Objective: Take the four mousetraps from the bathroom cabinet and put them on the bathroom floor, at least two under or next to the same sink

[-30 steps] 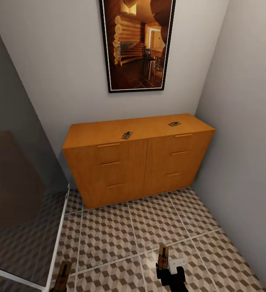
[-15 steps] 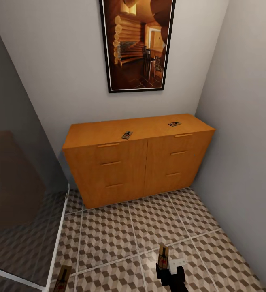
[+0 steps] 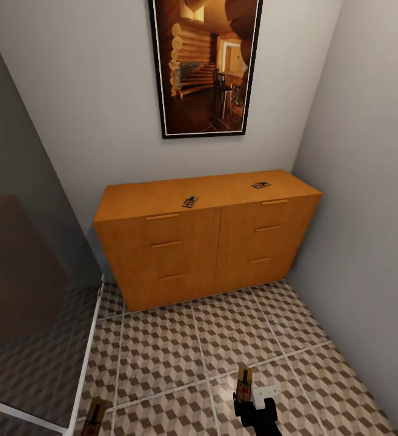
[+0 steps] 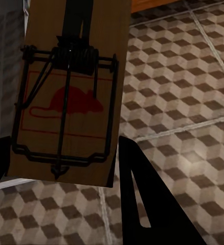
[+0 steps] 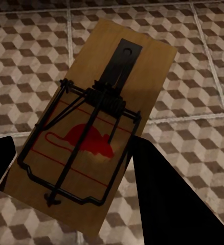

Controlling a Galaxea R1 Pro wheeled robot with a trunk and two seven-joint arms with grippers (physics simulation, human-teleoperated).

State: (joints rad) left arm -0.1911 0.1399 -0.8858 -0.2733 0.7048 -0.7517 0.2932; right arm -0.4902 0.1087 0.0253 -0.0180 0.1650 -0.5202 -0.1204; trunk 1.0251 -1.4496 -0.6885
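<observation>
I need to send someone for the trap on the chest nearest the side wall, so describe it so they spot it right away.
Find the wide orange-brown cabinet under the framed picture. On its top lie two small mousetraps; yours is the mousetrap near the back at the end by the side wall, above the drawer column on that side. The other mousetrap sits at the front edge, near the middle.

At the top centre of the head view we see a tall framed picture [image 3: 205,65] in a thin black frame, hanging on the pale grey back wall [image 3: 89,121]; it shows a log-cabin interior in warm brown tones, with chairs. A second grey wall [image 3: 368,200] runs down the right side of the frame and meets the back wall in a corner. Along the left edge we see a translucent glass panel [image 3: 23,254] with a pale lower rail [image 3: 17,410], dimly reflecting something brown.
</observation>
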